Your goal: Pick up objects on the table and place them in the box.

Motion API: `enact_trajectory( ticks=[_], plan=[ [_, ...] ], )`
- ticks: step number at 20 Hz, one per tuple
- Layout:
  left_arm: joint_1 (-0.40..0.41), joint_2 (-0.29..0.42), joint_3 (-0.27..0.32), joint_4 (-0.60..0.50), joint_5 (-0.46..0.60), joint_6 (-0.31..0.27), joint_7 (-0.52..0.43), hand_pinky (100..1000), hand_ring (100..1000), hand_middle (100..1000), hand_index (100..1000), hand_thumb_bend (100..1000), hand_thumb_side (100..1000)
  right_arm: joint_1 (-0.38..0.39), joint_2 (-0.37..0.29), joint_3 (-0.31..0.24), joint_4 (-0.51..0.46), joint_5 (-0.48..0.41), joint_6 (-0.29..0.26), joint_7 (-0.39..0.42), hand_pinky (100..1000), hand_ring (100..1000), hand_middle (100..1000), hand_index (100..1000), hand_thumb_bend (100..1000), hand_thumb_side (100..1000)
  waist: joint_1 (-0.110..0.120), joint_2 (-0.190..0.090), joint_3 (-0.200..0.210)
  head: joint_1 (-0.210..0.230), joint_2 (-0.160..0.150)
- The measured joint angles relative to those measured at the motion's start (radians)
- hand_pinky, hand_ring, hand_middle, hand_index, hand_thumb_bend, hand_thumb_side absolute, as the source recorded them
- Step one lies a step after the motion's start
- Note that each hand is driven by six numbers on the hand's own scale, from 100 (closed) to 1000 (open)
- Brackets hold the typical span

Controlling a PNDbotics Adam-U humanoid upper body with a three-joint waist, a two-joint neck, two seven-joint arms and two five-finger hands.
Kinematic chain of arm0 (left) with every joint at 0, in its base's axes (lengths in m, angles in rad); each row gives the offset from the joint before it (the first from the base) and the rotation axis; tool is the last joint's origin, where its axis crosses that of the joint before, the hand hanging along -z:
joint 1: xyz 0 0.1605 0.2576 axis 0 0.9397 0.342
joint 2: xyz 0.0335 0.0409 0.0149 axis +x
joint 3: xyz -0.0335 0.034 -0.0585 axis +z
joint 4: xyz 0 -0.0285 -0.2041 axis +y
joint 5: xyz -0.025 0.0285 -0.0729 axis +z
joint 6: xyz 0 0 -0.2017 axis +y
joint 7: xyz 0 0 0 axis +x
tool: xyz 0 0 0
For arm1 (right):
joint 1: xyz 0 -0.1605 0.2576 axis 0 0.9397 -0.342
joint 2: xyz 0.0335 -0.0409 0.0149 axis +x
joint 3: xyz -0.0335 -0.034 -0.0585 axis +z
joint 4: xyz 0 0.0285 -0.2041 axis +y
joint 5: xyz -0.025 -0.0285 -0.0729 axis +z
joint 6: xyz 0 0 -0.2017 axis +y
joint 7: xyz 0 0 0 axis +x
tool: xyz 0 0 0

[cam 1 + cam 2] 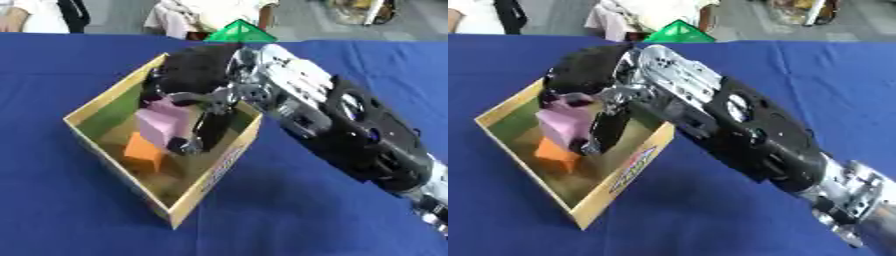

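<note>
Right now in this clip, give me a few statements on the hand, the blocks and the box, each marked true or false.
1. The right hand holds the pink block over the box. True.
2. An orange block lies inside the box. True.
3. The pink block rests on the blue cloth outside the box. False: it is in the hand, within the box's opening.
4. The green piece is in the box. False: it sits at the table's far edge, beyond the hand.
5. The left hand is helping at the box. False: it shows in neither view.
</note>
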Motion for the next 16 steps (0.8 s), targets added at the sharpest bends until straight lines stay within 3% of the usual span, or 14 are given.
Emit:
enact_trajectory(
  ticks=[3,4,8,16],
  plan=[
    [0.000,0.000,0.000,0.000,0.001,0.000,0.000,844,719,716,862,568,960,0.006,0.001,0.003,0.018,-0.006,-0.002,0.020,762,887,846,921,288,508,0.000,0.002,0.000,0.000,0.000],
    [0.000,0.000,0.000,0.000,0.002,0.000,0.000,844,719,716,862,568,960,0.006,0.001,0.002,0.019,-0.007,-0.003,0.025,807,941,878,941,362,502,0.000,0.002,0.000,0.000,0.000],
    [0.000,0.000,0.000,0.000,0.003,0.000,0.000,844,719,716,862,569,960,0.006,0.001,-0.007,0.013,0.004,-0.003,0.028,829,963,870,954,501,467,0.000,0.002,-0.001,0.000,0.000],
    [0.001,0.000,0.000,0.000,0.003,0.000,0.000,844,719,717,862,569,957,0.007,-0.003,-0.061,-0.047,0.019,0.022,-0.038,817,937,855,949,483,496,0.001,0.001,-0.007,0.004,0.000]
  ],
)
